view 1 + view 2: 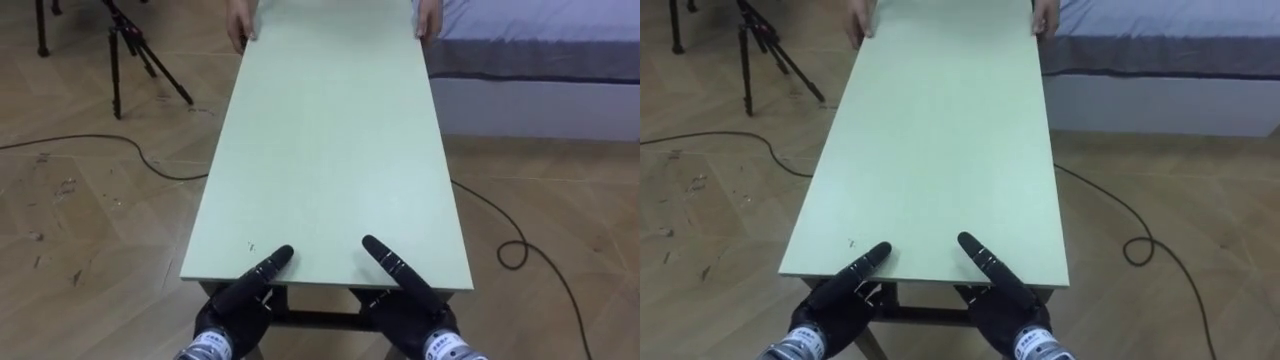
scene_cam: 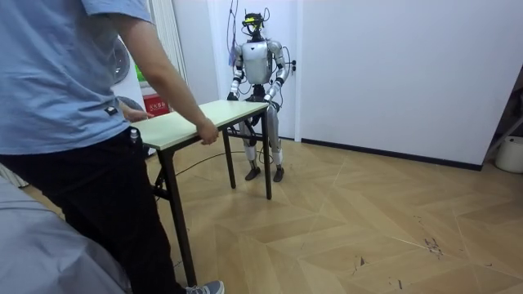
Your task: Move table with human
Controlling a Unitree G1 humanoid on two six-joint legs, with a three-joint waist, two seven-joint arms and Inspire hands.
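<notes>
One table (image 1: pixel 330 140) stands lengthwise between the robot and a person. The robot's left hand (image 1: pixel 245 295) and right hand (image 1: pixel 405 295) sit at the near edge, partly tucked under the top, so I cannot tell whether they are clasped. The person's two hands (image 1: pixel 237 28) grip the far corners. One tripod (image 1: pixel 130 50) stands far left, one bed (image 1: pixel 540 40) far right, and one cable (image 1: pixel 100 145) crosses the floor.

tripod (image 1: pixel 130 50) left of table (image 1: pixel 330 150), bed (image 1: pixel 540 40) right
</notes>
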